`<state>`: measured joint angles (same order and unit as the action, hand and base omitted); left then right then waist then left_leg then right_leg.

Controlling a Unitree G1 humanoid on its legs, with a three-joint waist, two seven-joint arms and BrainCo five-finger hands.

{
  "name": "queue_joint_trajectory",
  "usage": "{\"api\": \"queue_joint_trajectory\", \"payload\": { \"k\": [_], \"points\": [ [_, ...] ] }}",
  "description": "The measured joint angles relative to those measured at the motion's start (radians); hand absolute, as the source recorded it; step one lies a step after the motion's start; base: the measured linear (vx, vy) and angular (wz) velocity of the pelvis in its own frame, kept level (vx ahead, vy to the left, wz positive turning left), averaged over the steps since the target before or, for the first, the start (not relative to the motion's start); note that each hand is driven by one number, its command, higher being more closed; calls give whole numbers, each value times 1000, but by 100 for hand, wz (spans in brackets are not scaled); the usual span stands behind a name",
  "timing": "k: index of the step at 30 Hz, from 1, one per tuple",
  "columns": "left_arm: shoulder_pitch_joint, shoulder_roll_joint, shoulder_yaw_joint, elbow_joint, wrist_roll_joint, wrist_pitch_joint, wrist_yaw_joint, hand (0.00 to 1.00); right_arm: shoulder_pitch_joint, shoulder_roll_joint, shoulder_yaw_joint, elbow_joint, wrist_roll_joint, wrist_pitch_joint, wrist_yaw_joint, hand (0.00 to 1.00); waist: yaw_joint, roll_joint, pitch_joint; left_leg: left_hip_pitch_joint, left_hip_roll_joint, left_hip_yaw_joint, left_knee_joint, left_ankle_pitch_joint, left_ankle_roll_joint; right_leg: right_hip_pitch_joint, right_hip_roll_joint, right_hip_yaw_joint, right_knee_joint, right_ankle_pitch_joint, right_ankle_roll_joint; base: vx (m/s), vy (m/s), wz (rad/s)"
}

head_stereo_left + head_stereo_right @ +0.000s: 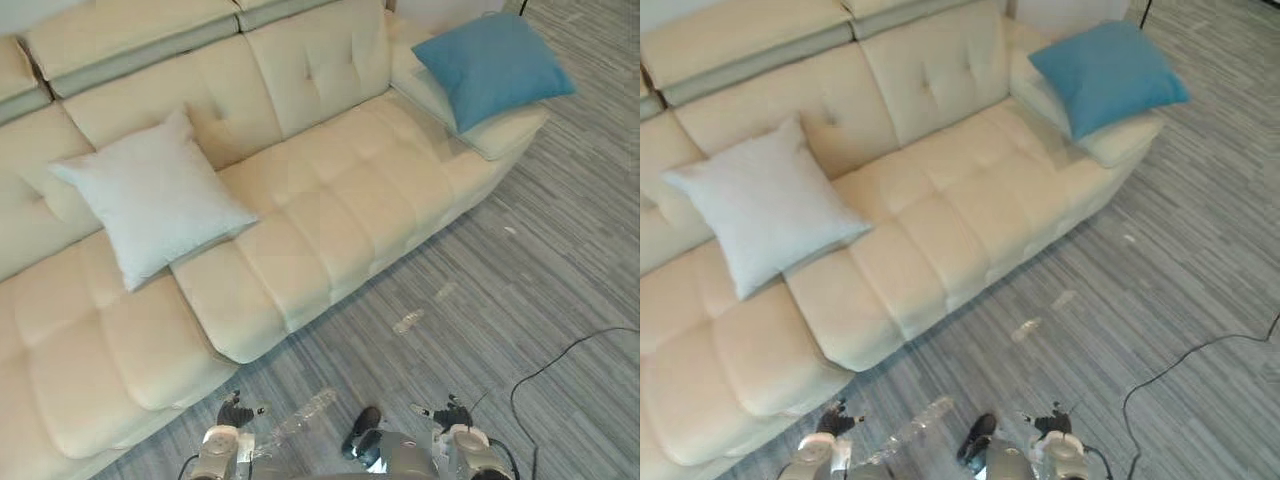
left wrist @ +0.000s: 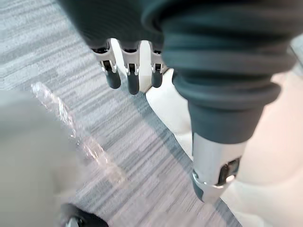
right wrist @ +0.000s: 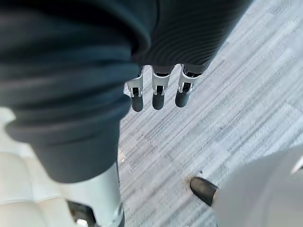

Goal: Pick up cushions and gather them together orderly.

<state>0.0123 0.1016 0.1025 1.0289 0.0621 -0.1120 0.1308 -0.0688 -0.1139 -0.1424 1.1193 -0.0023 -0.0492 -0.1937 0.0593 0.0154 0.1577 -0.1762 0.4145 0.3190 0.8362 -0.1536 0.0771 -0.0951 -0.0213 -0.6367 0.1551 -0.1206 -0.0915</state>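
A white cushion [image 1: 150,195] leans against the backrest on the left half of the cream sofa [image 1: 330,210]. A blue cushion [image 1: 495,62] lies on the sofa's right armrest, far from the white one. My left hand [image 2: 128,75] hangs down over the striped carpet beside the sofa's front edge, fingers straight and holding nothing. My right hand [image 3: 158,92] also hangs over the carpet, fingers straight and empty. Both hands are low at the bottom of the eye views, well short of either cushion.
Grey striped carpet [image 1: 520,330] spreads in front of the sofa and to its right. A crumpled clear plastic wrapper [image 1: 300,415] lies on the carpet near my left hand, and small bits of clear plastic [image 1: 408,321] lie farther out.
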Motion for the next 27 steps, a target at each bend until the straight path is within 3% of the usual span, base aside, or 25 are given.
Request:
{"api": "queue_joint_trajectory", "payload": {
  "k": [1, 2, 3, 4, 5, 6, 7, 8, 9, 11, 12, 13, 14, 15, 18, 19, 21, 24, 26, 27],
  "points": [
    [2, 3, -2, -8, 0, -3, 1, 0, 0, -5, 3, 0, 0, 0, -1, 0, 7, -6, 6, -28, -11, -47, 52, -18, -13, 12, 7, 8, -3, -3, -5, 194, -246, -73],
    [0, 13, -11, -21, 0, -12, 1, 0, -8, -6, 4, 2, 1, 0, -3, 0, 16, -7, 12, -100, -88, -148, 134, -74, -45, 30, 14, 57, -5, -20, -26, 221, -149, -97],
    [-6, 18, -25, -25, 0, -13, 2, 0, -31, -12, 2, 7, 3, -1, -5, 0, 23, -16, 22, -151, -178, -203, 114, -118, -74, 38, 21, 96, -22, -28, -36, 231, -111, -106],
    [-9, 17, -28, -27, 0, -12, 2, 0, -37, -12, 0, 7, 3, -1, -5, 0, 26, -11, 24, -162, -204, -215, 86, -129, -83, 42, 25, 112, -27, -25, -35, 236, -61, -131],
    [-11, 16, -44, -38, -5, -11, 2, 0, -54, -10, -9, 5, 5, -1, -10, 0, 35, -10, 43, -181, -297, -253, -103, -142, -104, 63, 41, 168, -46, -16, -27, 167, -17, -94],
    [-12, 16, -46, -39, -5, -10, 2, 0, -57, -9, -12, 4, 6, -1, -11, 0, 36, -4, 45, -185, -312, -262, -144, -141, -104, 69, 44, 177, -51, -18, -28, 222, -1, -110],
    [-26, 7, -46, -41, -5, -8, 2, 0, -54, -3, -27, -3, 16, -1, -20, 0, 40, 7, 60, -198, -385, -318, -332, -118, -112, 96, 56, 212, -71, -23, -20, 290, 21, -78],
    [-31, -3, -44, -43, -7, -7, 3, 0, -44, 3, -47, -4, 24, -1, -23, 0, 50, 5, 59, -201, -433, -382, -484, -43, -120, 102, 65, 245, -80, -28, -8, 301, 32, -106],
    [-30, -5, -44, -47, -8, -8, 2, 0, -37, 11, -52, -4, 24, -1, -24, 0, 62, 1, 55, -192, -449, -422, -525, 38, -102, 104, 73, 285, -86, -34, 3, 260, 39, -87],
    [-29, -11, -39, -46, -8, -3, 1, 0, -26, 36, -54, -20, 24, -1, -24, 0, 68, -1, 52, -172, -451, -436, -518, 112, -82, 129, 82, 330, -84, -47, 24, 350, 43, -90],
    [-29, -20, -12, -56, -8, 10, 1, 0, 7, 67, -62, -78, 21, 0, -23, 0, 72, -20, 48, -146, -432, -360, -495, 70, -70, 118, 58, 380, -23, -82, 75, 505, 53, -138],
    [-28, -31, -4, -59, -12, 12, 1, 0, 14, 83, -65, -93, 14, -2, -22, 0, 88, -21, 47, -106, -417, -304, -482, 32, -62, 106, 36, 389, 65, -115, 116, 387, 53, -114],
    [-28, -32, -4, -60, -13, 12, 1, 0, 14, 84, -66, -93, 12, -1, -21, 0, 90, -21, 47, -101, -415, -297, -482, 28, -61, 104, 33, 389, 76, -119, 119, 342, 79, -128],
    [-26, -42, -6, -63, -18, 12, 0, 0, 16, 98, -84, -94, 2, -1, -21, 0, 109, -23, 46, -43, -404, -236, -473, -13, -52, 71, -2, 384, 223, -149, 150, 279, 84, -118],
    [-18, -36, -24, -61, -18, 12, 0, 0, 31, 114, -83, -110, 0, 0, -19, 0, 96, -18, 32, 32, -375, -183, -437, -114, -45, -59, -61, 372, 574, -148, 164, 237, 66, -87],
    [-17, -31, -42, -53, -18, 16, 0, 0, 31, 114, -82, -94, 0, 1, -17, 0, 82, -29, 27, 58, -361, -170, -438, -133, -52, -88, -85, 355, 602, -170, 149, 239, 21, -47],
    [-12, -16, -51, -53, -18, 19, 1, 0, 29, 109, -82, -72, 0, 3, -17, 0, 73, -28, 28, 83, -334, -166, -447, -150, -66, -104, -105, 322, 566, -188, 139, 259, -38, -26],
    [-3, 13, -51, -53, -18, 26, 2, 0, 23, 105, -79, -66, 0, 3, -17, 0, 54, -27, 29, 144, -271, -160, -493, -173, -109, -171, -114, 314, 399, -166, 166, 333, -143, -21],
    [16, 30, -51, -51, -17, 31, 3, 0, 35, 83, -79, -33, -9, 4, -20, 0, 38, -54, 13, 186, -267, -177, -517, -204, -167, -211, -141, 333, 282, -66, 147, 406, -301, 34],
    [23, 37, -49, -46, -16, 30, 5, 0, 49, 85, -80, -36, 2, 1, -19, 0, 34, -68, 3, 200, -267, -197, -507, -216, -185, -215, -133, 344, 276, -5, 112, 322, -272, 50]
  ]
}}
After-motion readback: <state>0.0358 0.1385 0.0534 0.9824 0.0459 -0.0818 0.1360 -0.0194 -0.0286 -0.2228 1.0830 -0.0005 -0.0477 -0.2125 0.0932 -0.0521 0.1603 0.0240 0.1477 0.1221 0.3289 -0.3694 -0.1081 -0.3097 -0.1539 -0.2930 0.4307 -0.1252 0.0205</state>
